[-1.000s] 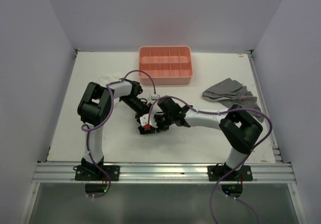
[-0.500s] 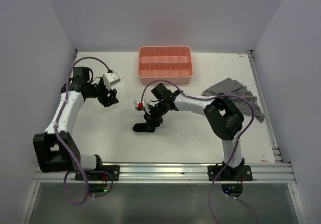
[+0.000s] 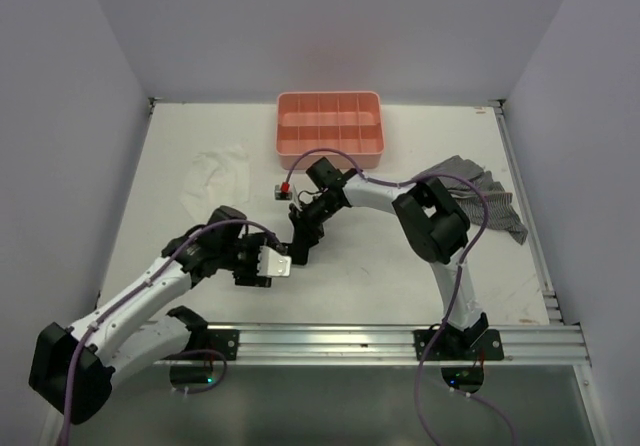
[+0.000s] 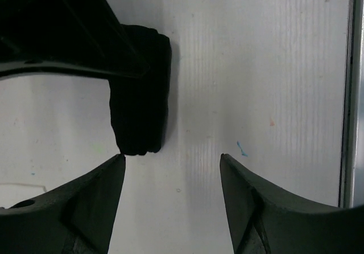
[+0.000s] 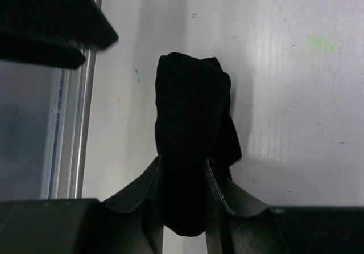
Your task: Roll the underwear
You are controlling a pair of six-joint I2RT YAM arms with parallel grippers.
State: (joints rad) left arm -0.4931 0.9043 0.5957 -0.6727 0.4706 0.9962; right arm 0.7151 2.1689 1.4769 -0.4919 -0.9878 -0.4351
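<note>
The underwear is a tight black bundle on the white table. My right gripper is shut on its near end, with the fabric bulging out past the fingertips. In the top view the right gripper reaches down to the underwear at the table's front middle. My left gripper stands open just short of the underwear, with bare table between its fingers. Its left fingertip nearly touches the bundle's end. In the top view the left gripper sits right beside the bundle.
A pink tray with compartments stands at the back middle. A thin white cloth lies at the back left and a grey checked cloth at the right. A metal rail runs along the table's near edge.
My left arm has swung from the far left down to the front middle, beside the bundle, and its jaws have opened wider. The right gripper has kept its hold on the underwear.
</note>
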